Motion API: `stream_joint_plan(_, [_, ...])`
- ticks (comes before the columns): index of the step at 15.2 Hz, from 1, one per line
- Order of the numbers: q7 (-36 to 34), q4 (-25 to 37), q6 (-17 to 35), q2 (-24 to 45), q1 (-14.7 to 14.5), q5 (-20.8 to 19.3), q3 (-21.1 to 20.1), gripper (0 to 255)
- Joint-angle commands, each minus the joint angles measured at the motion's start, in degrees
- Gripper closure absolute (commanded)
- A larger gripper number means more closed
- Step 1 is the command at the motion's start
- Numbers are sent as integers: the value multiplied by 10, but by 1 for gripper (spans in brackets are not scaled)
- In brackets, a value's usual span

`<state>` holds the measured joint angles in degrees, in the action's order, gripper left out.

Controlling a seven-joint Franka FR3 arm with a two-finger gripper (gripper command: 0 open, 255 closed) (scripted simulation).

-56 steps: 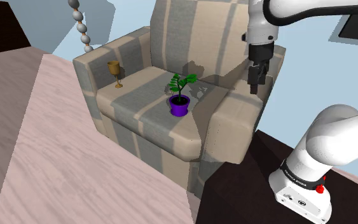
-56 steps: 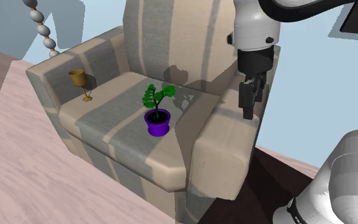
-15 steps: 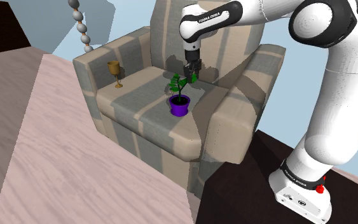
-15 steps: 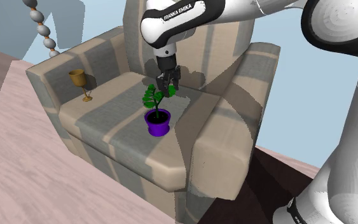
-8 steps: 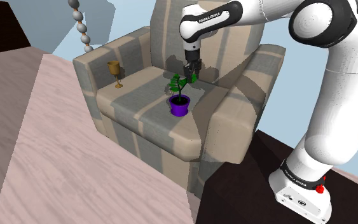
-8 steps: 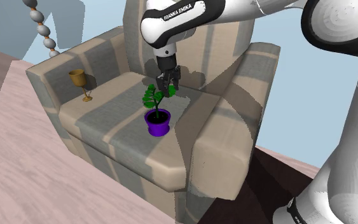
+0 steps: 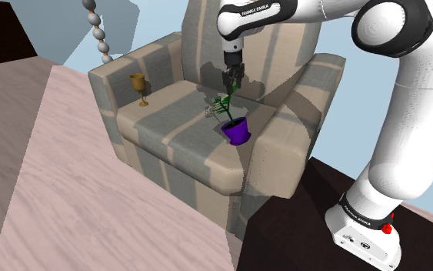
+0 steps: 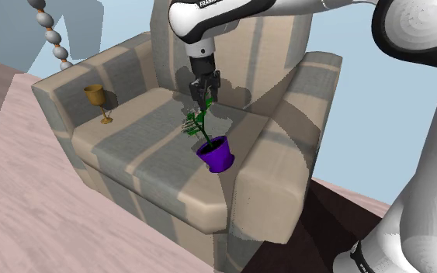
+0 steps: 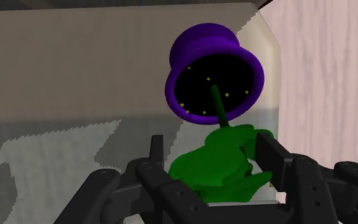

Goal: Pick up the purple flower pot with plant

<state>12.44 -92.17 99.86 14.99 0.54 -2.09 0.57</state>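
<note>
The purple flower pot (image 7: 237, 132) hangs tilted under my gripper (image 7: 229, 90), its mouth tipped up toward the hand. It is over the seat cushion (image 7: 172, 115) of the striped armchair (image 7: 130, 65), close to the armrest (image 7: 284, 146) on the shoulder view's right. I cannot tell whether its base clears the cushion or brushes it. From the wrist view I look straight into the pot's dark mouth, and a thin green stem (image 9: 219, 105) runs from there up to the leaves (image 9: 215, 167) of the plant (image 8: 197, 124). The two black fingers (image 9: 269, 151) are drawn in close and pinch that leaf cluster, so the claw has the foliage, not the pot. I judge the pot small, light and rigid, with a smooth wall that would slide if gripped loosely. The plant looks like the weak part: a slender stem that acts as a hinge and lets the pot swing below the hand. I would trust a hold across the pot's rim, or squarely on its wall, far more than this one. As it stands, any quick move risks the pot swaying into the armrest or the leaves slipping out of the pinch. The goblet (image 7: 138, 83) stands well apart on the far side of the seat and should not interfere.
</note>
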Motion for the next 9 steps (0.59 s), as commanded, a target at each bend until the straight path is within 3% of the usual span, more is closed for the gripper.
stream_joint_plan(1, [1, 13, -15, -3, 0, 0, 0, 255])
stream_joint_plan(9, [2, 59, -62, -4, 0, 0, 0, 255])
